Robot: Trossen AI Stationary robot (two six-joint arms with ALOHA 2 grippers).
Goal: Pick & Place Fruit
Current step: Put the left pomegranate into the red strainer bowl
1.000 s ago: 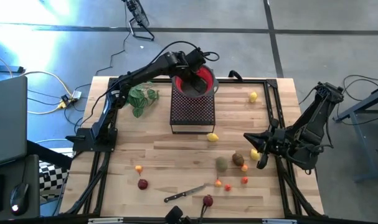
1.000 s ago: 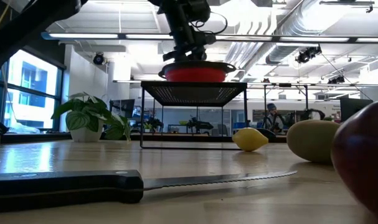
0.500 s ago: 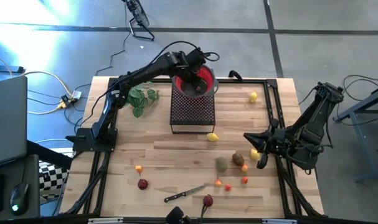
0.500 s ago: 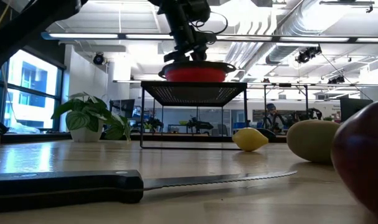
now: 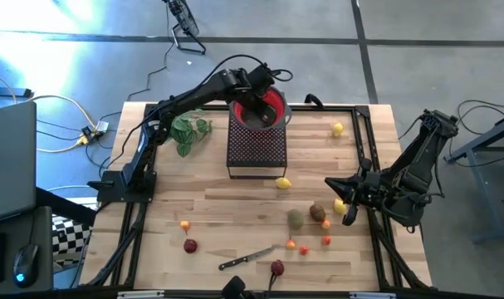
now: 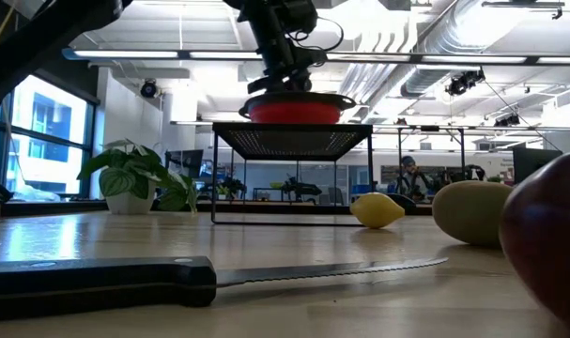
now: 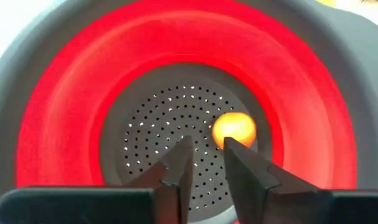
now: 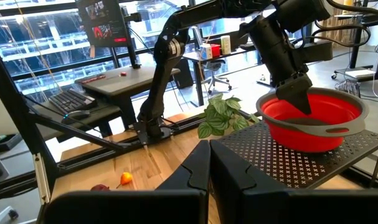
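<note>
On the left of the wooden surface, a potted green leafy plant stands just beside the left arm. Nearer the front edge, a tiny orange fruit and a dark red ball sit close together.

The left end effector hangs inside the red colander, which stands on a black mesh stand at the back centre. Its fingers are a narrow gap apart with nothing between them. A small orange fruit lies on the perforated floor of the colander, just beside the fingertips and apart from them.

In front of the stand rests a lemon. Nearer the front lie a black-handled knife, a second dark red ball, an olive-green oval, a brown oval and four tiny orange and red pieces.

Another small lemon sits at the back right.

The right end effector waits high over the right side of the surface, fingers pressed together and empty, with a yellow fruit beside it.
</note>
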